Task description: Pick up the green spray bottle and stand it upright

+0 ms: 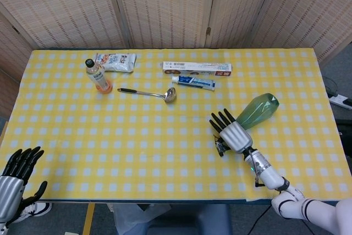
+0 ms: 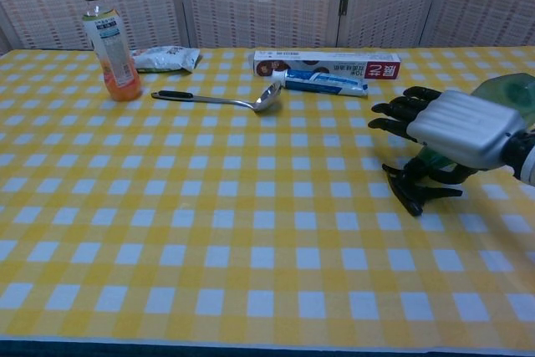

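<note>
The green spray bottle (image 1: 258,109) lies on its side on the yellow checked table (image 1: 165,136), its wide base pointing to the back right. My right hand (image 1: 231,130) covers its narrow end, fingers stretched out and spread, thumb apart below them. In the chest view the right hand (image 2: 456,133) hides most of the green bottle (image 2: 512,94); only the base and a strip under the palm show. No finger is plainly closed round it. My left hand (image 1: 14,182) hangs open off the table's front left corner, holding nothing.
At the back left stand an orange drink bottle (image 1: 97,75) and a snack packet (image 1: 115,61). A ladle (image 1: 148,93) lies mid-back, with a baking paper box (image 1: 197,68) and a tube (image 1: 192,82) behind it to the right. Woven screens close off the rear.
</note>
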